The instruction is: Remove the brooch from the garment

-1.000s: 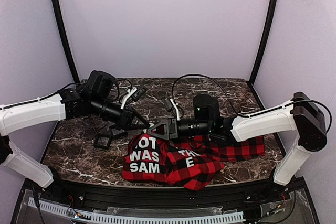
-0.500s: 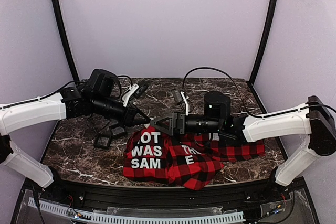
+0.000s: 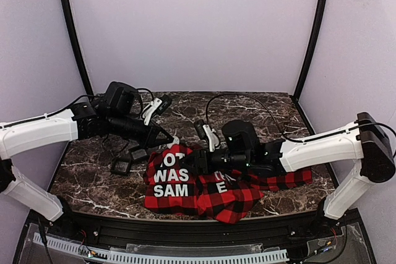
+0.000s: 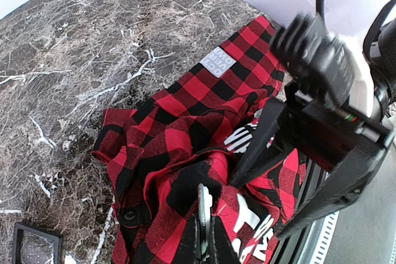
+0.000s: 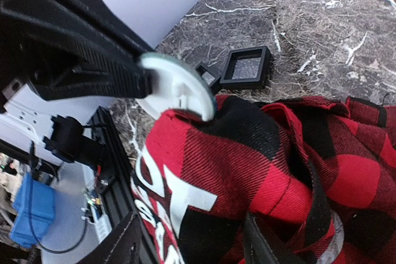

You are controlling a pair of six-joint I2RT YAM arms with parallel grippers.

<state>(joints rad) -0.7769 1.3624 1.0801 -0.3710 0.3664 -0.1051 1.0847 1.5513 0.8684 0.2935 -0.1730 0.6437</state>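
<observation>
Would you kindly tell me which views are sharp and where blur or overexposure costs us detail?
Top external: evenly lit and sharp, lettering on the garment legible. Left wrist: plaid crisp, the right gripper blurred. Right wrist: the brooch washed out and soft-edged, the left gripper holding it dark and slightly soft, the cloth in focus.

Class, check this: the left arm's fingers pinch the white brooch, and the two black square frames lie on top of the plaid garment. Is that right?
Not quite. The two black frames lie on the marble table beside the garment, not on it, as the right wrist view shows. The left fingers do pinch the white brooch.
</observation>
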